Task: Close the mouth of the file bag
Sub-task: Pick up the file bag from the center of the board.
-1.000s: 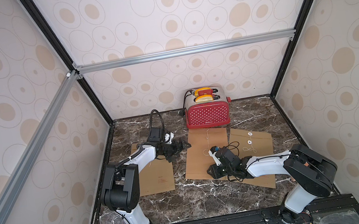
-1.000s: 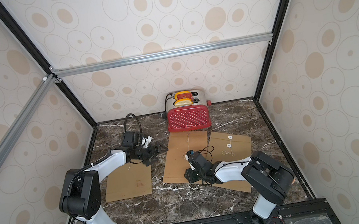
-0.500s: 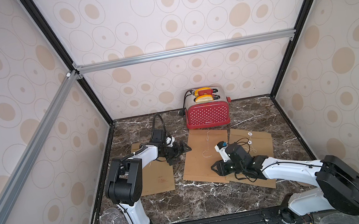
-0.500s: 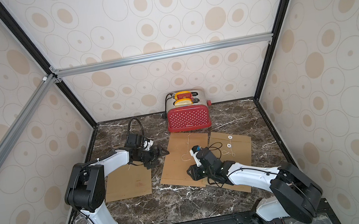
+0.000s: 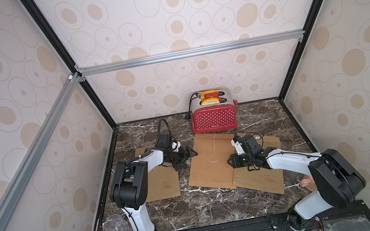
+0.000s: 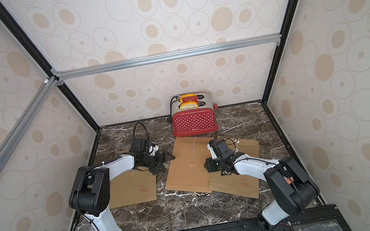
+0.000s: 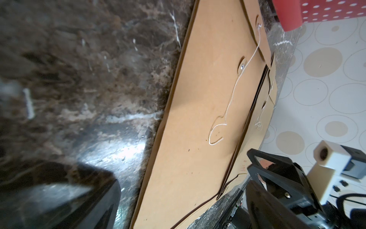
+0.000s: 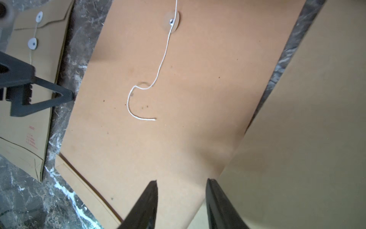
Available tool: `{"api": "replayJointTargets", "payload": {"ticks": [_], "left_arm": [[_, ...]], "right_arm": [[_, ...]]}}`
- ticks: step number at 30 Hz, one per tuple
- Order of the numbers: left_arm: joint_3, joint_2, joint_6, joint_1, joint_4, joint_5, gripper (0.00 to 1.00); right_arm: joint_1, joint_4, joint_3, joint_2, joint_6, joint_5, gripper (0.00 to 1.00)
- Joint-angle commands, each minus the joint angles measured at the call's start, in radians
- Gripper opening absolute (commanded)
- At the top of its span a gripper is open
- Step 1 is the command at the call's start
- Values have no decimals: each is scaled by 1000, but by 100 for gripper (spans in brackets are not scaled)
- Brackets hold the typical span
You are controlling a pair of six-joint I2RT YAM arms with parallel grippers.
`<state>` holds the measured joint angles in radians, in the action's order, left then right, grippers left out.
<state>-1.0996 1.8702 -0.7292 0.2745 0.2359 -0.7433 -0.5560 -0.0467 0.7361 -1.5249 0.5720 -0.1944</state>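
Observation:
The brown file bag (image 5: 210,171) (image 6: 187,173) lies flat mid-table, its mouth end toward the toaster. Its white string (image 5: 214,149) (image 8: 158,77) runs from a round clasp disc (image 8: 171,20) and lies loose in a curl on the bag's face (image 7: 198,119). My left gripper (image 5: 187,157) (image 6: 165,161) (image 7: 182,208) is low at the bag's left edge, open and empty. At the bag's right edge my right gripper (image 5: 231,161) (image 6: 207,165) (image 8: 181,198) hovers with its jaws apart and nothing between them.
A second brown bag (image 5: 162,186) lies under my left arm and a third bag (image 5: 260,177), partly over the middle one, lies beneath my right arm. A red dotted toaster (image 5: 213,116) stands at the back. A clear plastic cup (image 5: 116,226) sits at the front left.
My right arm's elbow has swung out to the right and its gripper has slid toward the bag's right edge, its jaws a little wider. The left gripper has edged closer to the bag.

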Motion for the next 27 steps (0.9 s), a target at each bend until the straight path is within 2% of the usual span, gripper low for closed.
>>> {"api": "replayJointTargets", "payload": {"ticks": [1,9,17,23,27], "left_arm": [[-9,17,-15,-5,-6,-10,99],[-13,26,10,-4,25,9,99],[6,17,14,-3,21,-22,98],[52,-33,12,28,21,-66,96],[50,-32,97,27,102,-71,91]], "right_arm": [[1,-13,34,-60,-29,-34,43],[-4,66,-22,-97,32,-92,42],[-44,187,-79,-140,118,-131,42],[-39,151,-102,-91,90,-97,42],[-31,162,-132,-80,77,-89,42]]}}
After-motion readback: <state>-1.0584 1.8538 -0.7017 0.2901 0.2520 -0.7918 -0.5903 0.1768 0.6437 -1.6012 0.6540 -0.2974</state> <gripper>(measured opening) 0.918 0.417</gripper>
